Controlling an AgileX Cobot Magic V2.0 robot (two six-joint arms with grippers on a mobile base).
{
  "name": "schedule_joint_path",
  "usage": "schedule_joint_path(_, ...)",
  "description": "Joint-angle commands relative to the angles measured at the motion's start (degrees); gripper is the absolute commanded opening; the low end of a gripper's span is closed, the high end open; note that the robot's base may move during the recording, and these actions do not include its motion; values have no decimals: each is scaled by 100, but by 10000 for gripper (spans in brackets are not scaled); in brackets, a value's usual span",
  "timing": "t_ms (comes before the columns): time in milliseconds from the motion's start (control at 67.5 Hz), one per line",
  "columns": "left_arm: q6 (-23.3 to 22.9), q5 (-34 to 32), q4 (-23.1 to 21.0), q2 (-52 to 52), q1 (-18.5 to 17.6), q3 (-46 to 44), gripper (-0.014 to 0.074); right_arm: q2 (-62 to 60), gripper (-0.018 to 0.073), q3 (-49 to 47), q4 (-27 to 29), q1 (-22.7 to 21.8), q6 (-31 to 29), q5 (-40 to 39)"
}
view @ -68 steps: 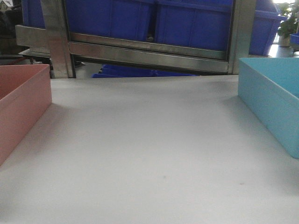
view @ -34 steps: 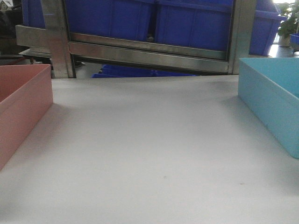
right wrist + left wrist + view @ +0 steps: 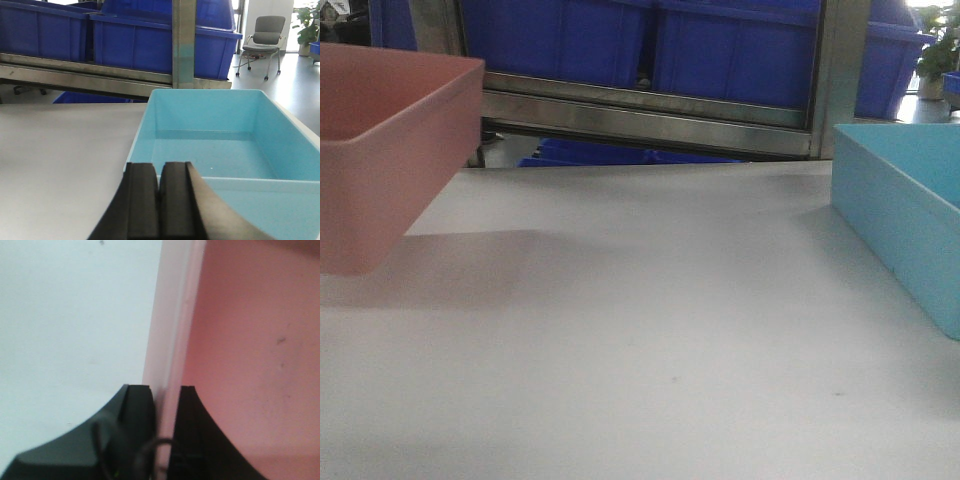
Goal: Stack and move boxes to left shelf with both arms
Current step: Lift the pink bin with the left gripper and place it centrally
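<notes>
left jaws clamp pink tub (image 3: pixel 380 170) rim; blue tub (image 3: pixel 900 220) well apart.

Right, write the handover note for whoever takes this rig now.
Left gripper: shut on a wall of the salmon-pink plastic tub, which hangs clear of the grey tabletop.
Right gripper: shut, empty, in the air short of the near rim of the light-blue plastic tub, which sits on the table.
Done: pink tub picked up.
Left: stack the tubs, shelve both; neither is on the stainless-steel rack behind the table.
</notes>
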Motion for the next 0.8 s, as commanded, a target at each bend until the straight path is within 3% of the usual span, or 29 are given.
schedule_joint_path(0,-514,59,-684,-541,-344,-229,-1,-106,67,-136,-34,-20,-33,-544)
schedule_joint_path(104,-1131,146,-771,-619,-826,-229,-1,-106,67,-136,-34,-20,-33,-544)
schedule_joint_path(267,-1727,18,-747,-619,-1688,-77,-1,-106,67,-136,-34,-20,-33,-544)
schedule_joint_path(444,-2664,-664,-136,-619,-2636,502,-1,-106,67,-136,-34,-20,-33,-544)
schedule_joint_path(785,-3363,-2258,-112,-619,-3660,1857,-1,-106,67,-136,-34,-20,-33,-544)
